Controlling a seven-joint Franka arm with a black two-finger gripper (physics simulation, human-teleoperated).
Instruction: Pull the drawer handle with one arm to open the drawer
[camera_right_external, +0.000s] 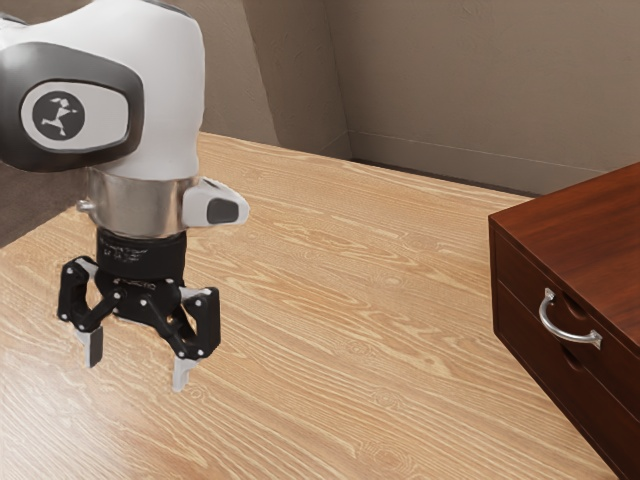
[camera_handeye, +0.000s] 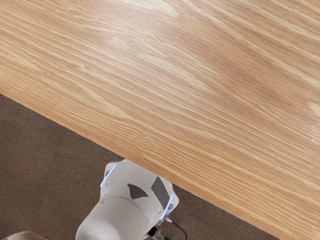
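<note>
A dark red-brown wooden cabinet (camera_right_external: 590, 250) stands on the table at the exterior view's right. Its front drawer carries a curved silver handle (camera_right_external: 567, 322), and the drawer front sits flush with the cabinet. My black gripper (camera_right_external: 137, 362) hangs over the table at the exterior view's left, far from the handle. Its fingers point down, spread wide apart, open with nothing between them. In the wrist view I see bare wooden tabletop (camera_handeye: 200, 85) under the hand.
The light wooden table (camera_right_external: 340, 300) stretches between the gripper and the cabinet. Its edge (camera_handeye: 100, 142) runs diagonally in the wrist view, with brown floor (camera_handeye: 40, 165) and the arm's white base (camera_handeye: 130, 205) beyond it. Beige walls stand behind the table.
</note>
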